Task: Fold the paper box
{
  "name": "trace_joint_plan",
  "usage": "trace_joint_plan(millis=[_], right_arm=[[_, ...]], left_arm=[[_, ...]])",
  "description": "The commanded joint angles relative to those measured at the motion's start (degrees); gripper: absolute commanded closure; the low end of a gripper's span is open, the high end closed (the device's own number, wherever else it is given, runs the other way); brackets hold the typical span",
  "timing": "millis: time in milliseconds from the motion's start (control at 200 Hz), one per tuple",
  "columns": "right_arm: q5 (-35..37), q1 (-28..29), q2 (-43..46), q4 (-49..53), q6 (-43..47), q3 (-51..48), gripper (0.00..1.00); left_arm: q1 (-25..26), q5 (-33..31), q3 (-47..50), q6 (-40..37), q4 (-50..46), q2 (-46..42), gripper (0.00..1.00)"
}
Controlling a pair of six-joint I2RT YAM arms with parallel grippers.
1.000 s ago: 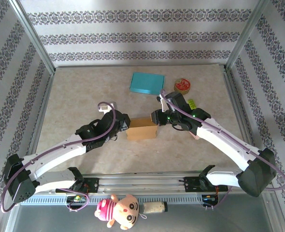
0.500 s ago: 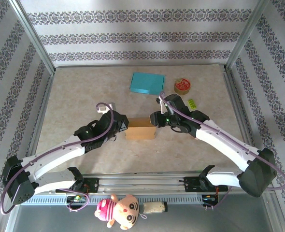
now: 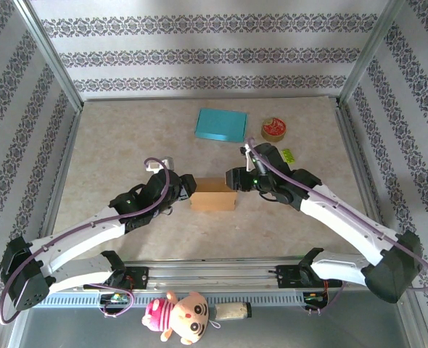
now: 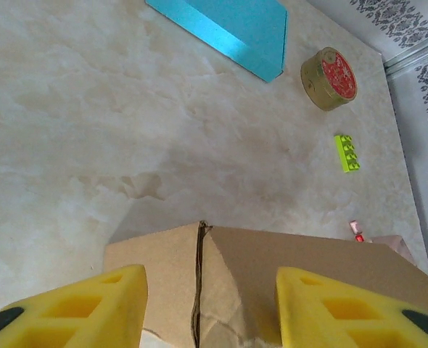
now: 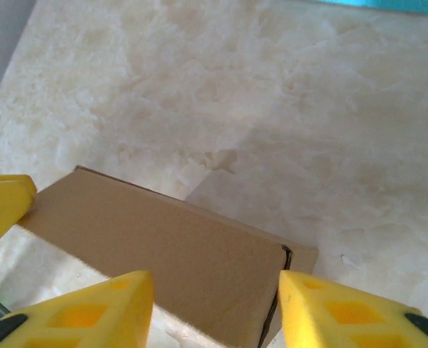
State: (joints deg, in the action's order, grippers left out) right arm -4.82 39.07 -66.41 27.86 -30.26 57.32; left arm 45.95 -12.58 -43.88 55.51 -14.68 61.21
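Paper box (image 3: 212, 194) lies between the left claw (image 4: 210, 293) and right claw (image 5: 214, 299), both spread apart

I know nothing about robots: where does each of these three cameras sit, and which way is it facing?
Top external: fixed above and behind the arms, looking down on the table; both arms show, left gripper and right gripper at opposite ends of the paper box.
Left wrist: on the left arm, facing far right toward the tape roll; its yellow fingers show below.
Right wrist: on the right arm, facing far left across the table; its yellow fingers show below.
Shared: all three see the paper box.
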Motion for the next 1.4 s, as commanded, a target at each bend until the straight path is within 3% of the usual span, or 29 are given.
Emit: trace_joint_plan(millis=[0,115,250,485,849,1084,1214,1394], right_arm=[[0.1,-1.9,2.6,-1.1,-2.8,2.6,0.46],[-2.3,-3.3,2.7,-2.0,-4.1,2.7,0.47],[-4.6,-3.4,0.8,-1.6,-3.5,2.2,0.57],[-2.8,-3.3,-0.3,0.2,-2.1,-3.1,0.66],[-0.6,-1.8,1.0,-4.6,-3.2,-11.0,0.82],[0.1,-1.8,2.1,-2.1,-1.6,-8.0,0.8],[-0.1,-1.9,3.7,-1.3,-1.7,-5.0,0.72],[-0.2,-1.9,3.9,-1.3,-2.4,-4.2,0.56]], left_arm=[[-0.8,-2.4,-2.9,-3.6,-3.2,-2.1,0.47],[-0.8,-2.9,-2.8,-3.8,-2.7,-3.0,0.44],[-0.9,-1.8,-3.2,-4.5,-2.5,-1.6,0.43],[-1.0,0.8,-2.7,-3.5,-3.5,1.7,0.64],[-1.0,5.0,2.8,0.3,-1.8,3.4,0.8],[-1.0,4.3,2.1,-0.9,-1.6,3.6,0.81],[-1.0,3.1,0.0,-3.1,-1.6,2.1,0.62],[-1.0,1.2,-1.8,-5.0,-1.8,1.4,0.53]])
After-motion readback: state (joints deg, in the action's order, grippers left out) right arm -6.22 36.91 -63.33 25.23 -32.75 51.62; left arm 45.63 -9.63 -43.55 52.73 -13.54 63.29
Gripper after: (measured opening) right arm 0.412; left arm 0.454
